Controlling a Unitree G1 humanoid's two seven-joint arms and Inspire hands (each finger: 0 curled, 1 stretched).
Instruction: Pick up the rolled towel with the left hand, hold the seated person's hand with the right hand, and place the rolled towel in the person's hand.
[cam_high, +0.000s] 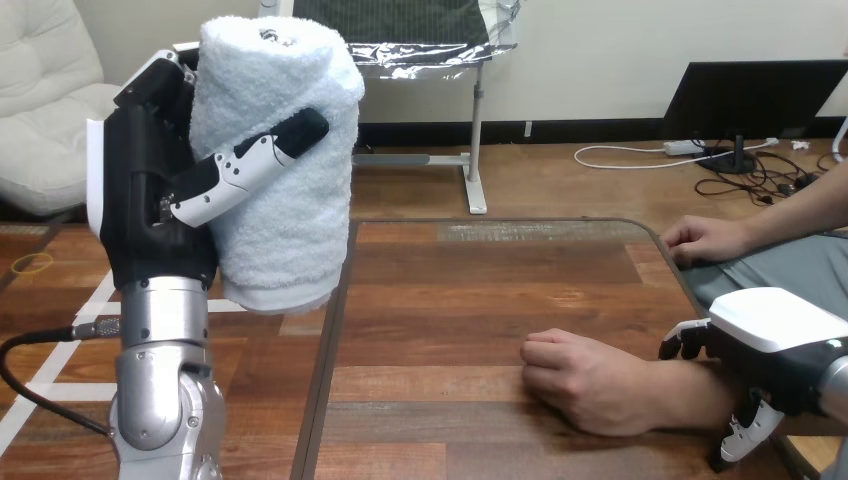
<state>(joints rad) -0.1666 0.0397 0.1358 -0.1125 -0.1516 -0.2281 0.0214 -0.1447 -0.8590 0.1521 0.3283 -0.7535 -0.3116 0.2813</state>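
1. Left hand (150, 200): raised high above the left edge of the table (480, 300), palm turned toward the rolled towel (285, 130) and closed firmly on it.
2. Rolled towel: white, standing upright in that grip, well clear of the tabletop. The thumb (250, 165) lies slantwise across its near face at about mid-height. The other fingers pass behind the roll and are hidden. The top of the roll rises above the hand, and its lower end hangs below the thumb.
3. Right hand (775, 335): low at the table's right edge, set over the person's wrist (690, 390). Its fingers (685, 340) curl down on the far side and the thumb comes down on the near side, straddling the wrist without gripping it yet.
4. The person's hand (590, 385): resting on the table in a loose fist, just beside the right hand and well apart from the towel.
5. The person's other hand (705, 240): lying at the table's far right edge.
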